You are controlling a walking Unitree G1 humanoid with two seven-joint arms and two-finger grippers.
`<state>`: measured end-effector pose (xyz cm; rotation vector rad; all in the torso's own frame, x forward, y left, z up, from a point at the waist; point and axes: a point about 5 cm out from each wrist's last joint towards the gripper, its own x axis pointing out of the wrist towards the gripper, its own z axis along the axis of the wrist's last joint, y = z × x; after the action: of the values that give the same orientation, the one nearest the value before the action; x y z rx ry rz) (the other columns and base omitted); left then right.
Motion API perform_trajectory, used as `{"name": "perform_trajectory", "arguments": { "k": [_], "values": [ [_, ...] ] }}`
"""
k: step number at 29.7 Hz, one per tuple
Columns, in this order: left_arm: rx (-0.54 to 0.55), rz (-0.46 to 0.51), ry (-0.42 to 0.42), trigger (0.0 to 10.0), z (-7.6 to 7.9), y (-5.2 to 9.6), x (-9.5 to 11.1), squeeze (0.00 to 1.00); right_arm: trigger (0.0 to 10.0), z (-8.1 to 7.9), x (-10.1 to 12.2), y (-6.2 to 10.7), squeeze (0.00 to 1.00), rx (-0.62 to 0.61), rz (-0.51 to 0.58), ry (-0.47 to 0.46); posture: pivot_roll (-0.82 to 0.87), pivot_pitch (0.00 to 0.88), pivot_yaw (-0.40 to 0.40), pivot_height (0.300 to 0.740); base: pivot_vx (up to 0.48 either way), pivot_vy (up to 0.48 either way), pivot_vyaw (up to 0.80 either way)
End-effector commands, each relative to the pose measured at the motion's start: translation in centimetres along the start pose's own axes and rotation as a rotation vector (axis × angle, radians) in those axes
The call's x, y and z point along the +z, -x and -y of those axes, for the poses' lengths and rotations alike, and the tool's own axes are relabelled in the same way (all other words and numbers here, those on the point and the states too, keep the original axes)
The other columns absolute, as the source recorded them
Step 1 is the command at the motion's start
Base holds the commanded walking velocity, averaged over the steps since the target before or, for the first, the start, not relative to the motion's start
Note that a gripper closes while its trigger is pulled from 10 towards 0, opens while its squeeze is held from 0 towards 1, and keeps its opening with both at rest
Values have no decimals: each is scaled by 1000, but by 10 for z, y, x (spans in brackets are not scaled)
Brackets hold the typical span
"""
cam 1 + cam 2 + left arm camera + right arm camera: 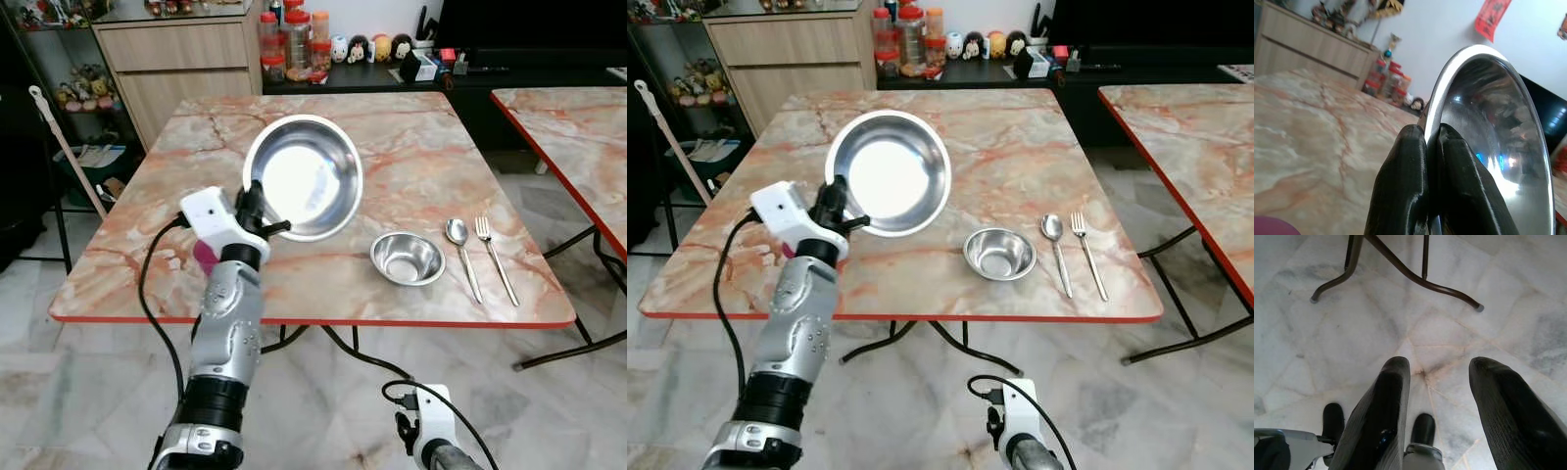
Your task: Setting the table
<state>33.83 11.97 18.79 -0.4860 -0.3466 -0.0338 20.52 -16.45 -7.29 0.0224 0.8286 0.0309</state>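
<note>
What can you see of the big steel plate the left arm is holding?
The large steel plate is a round, shallow dish of shiny metal with a rolled rim and a mirror-like inside. It is held tilted up above the marble table, its hollow facing the camera. The left end effector is shut on its rim, one finger on each side. Nothing else touches it. The small bowl lies to its right.

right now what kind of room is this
Most likely a home dining or living area: a marble-patterned folding table set with a small bowl, spoon and fork, a wooden cabinet, and food jars beside small figurines.
</note>
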Motion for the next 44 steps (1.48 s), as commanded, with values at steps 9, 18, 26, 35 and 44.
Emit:
{"name": "perform_trajectory", "arguments": {
  "k": [9,18,26,35,44],
  "values": [
    [16,66,-26,10000,-1,-2,10,0,10000,-1,7,-2,0,9,18,16,80,0,-25,740,0,0,0],
    [41,78,-34,10000,-5,-5,13,0,10000,2,5,-1,0,-6,16,-3,81,0,-25,740,0,-160,0],
    [65,76,-42,10000,-9,-5,13,0,10000,2,4,-1,0,-10,13,-11,80,0,-23,740,0,0,0],
    [98,50,-124,10000,-20,-8,14,0,10000,0,7,-2,0,-14,21,-25,80,0,-17,740,0,-474,0],
    [116,26,-70,10000,-20,-9,11,0,10000,1,6,-2,0,-18,15,-29,83,0,-18,740,0,-157,0]
  ]
}}
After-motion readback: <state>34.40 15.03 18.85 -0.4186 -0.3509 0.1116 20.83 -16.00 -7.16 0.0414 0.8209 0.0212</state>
